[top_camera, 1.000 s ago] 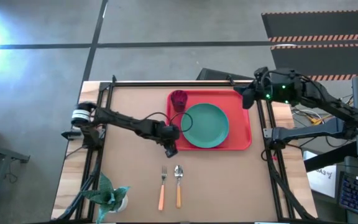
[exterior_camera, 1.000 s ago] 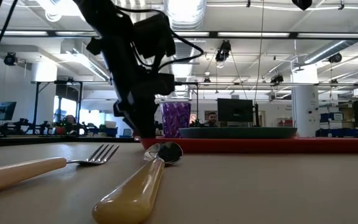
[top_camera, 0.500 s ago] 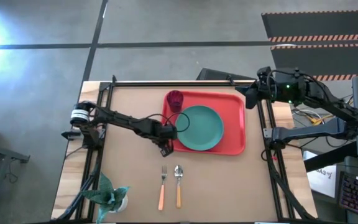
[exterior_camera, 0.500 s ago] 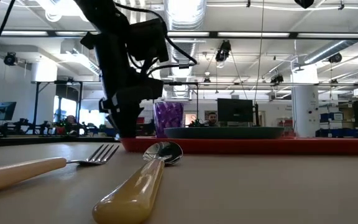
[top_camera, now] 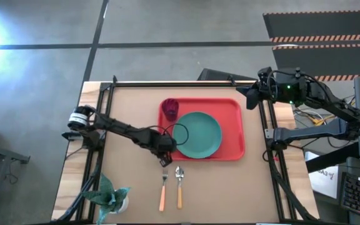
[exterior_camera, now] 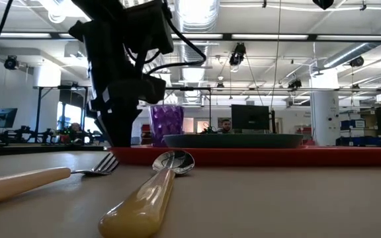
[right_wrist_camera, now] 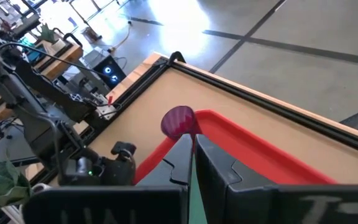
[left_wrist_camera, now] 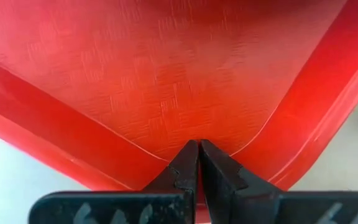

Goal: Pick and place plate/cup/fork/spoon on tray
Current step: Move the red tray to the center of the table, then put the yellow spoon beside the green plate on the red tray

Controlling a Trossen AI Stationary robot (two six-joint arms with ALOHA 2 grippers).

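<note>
The red tray (top_camera: 233, 119) lies flat on the table, carrying the teal-green plate (top_camera: 199, 134) and the dark purple cup (top_camera: 170, 109) at its far left corner. My left gripper (top_camera: 165, 153) is shut inside the tray's near left corner; it also shows in the low view (exterior_camera: 118, 132). The fork (top_camera: 163, 187) and spoon (top_camera: 179, 186) lie side by side on the table just near of the tray, handles toward the near edge. My right gripper (top_camera: 250, 97) is shut and empty, above the table's far right edge. My left gripper presses inside the tray's raised rim at its near left corner (left_wrist_camera: 143, 163) with its two fingers shut together. The fingers slant down at the corner from the table's left near side. The tray stays flat on the table.
A pale green plant in a pot (top_camera: 111, 197) stands at the table's near left corner. Black frame rails (top_camera: 102, 125) run along the table's left, far and right sides. Bare tabletop lies right of the spoon and left of the tray.
My left gripper, shut inside the tray's corner, has gone toward the table's left and near edges. The tray has slid along the table with it, plate and cup riding on it, so its near left corner now lies close to the fork's tines.
</note>
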